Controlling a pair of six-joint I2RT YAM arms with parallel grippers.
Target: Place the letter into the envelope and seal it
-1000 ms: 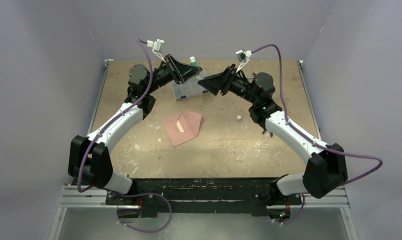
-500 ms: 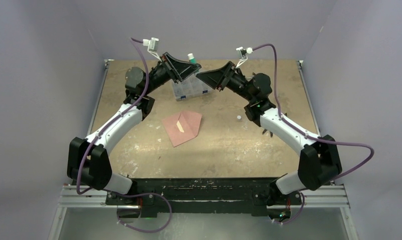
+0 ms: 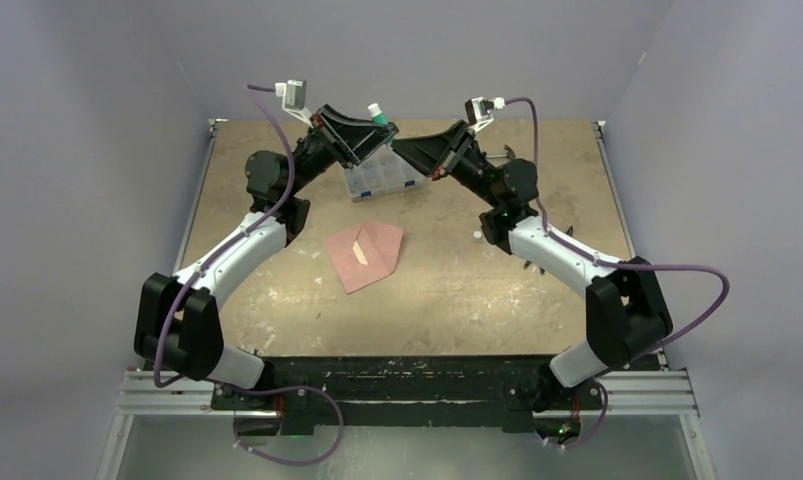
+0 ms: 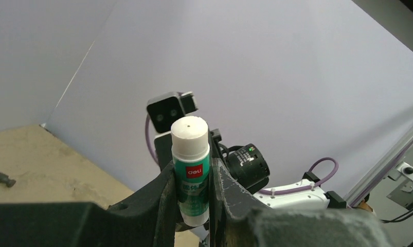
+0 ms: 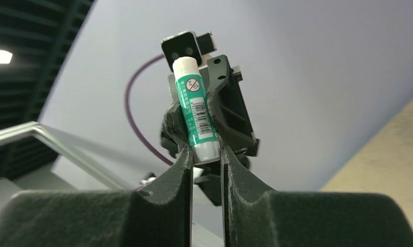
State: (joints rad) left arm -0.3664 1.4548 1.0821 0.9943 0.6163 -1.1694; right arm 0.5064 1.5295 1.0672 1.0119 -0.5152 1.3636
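Room all round envelope; rear clear box roofed by left claw & right claw.

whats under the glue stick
A clear compartment box on the table, roughly below the glue stick. The left tool and right tool hide its far edge; contents unclear.

Left arm and right arm are both reared up, elbows flared out and forearms angling in so the wrists point at each other. The left tool is clamped on a glue stick. The right tool pinches one end of the same stick, fingers almost parallel. From overhead the tips merge into one dark lump, so I can't say which is in front.
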